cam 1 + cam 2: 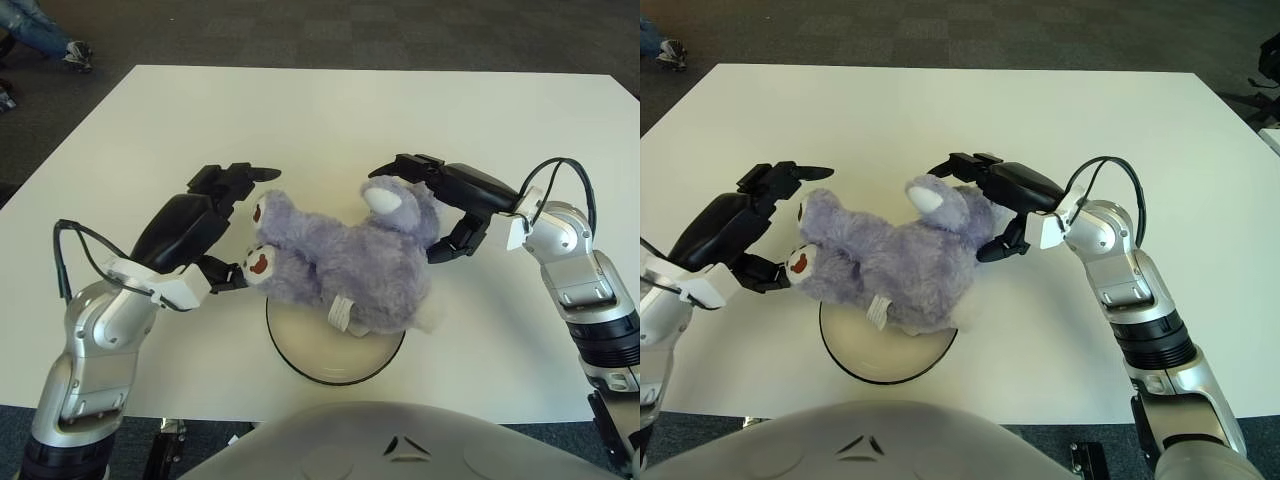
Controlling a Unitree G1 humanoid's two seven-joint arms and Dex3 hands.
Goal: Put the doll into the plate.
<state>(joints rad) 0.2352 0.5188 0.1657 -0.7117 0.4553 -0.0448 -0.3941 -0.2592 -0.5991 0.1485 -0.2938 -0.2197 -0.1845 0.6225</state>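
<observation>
My left hand [212,222] was out at the left end of the doll [345,255], right by its feet, fingers [238,174] spread and not gripping anything; from the head camera there was a sliver of gap between them and the fur, so I'd call it let go. The upper fingers reached out above the top foot and the thumb sat just under the lower foot, the one with the red paw patch. The doll itself was a fuzzy purple bear lying on its side, feet toward my left and head toward my right, its belly and back end over the plate [335,362] and covering most of the far half of it. The plate's a cream one with a dark rim, sitting near my edge of the white table [330,110]. The head and ears stuck out past the plate rim on the right side. My right hand [452,205] was at the head end, fingers [405,165] curled over the top of the head and the thumb tucked in at the side, but it wasn't gripping the doll there.
</observation>
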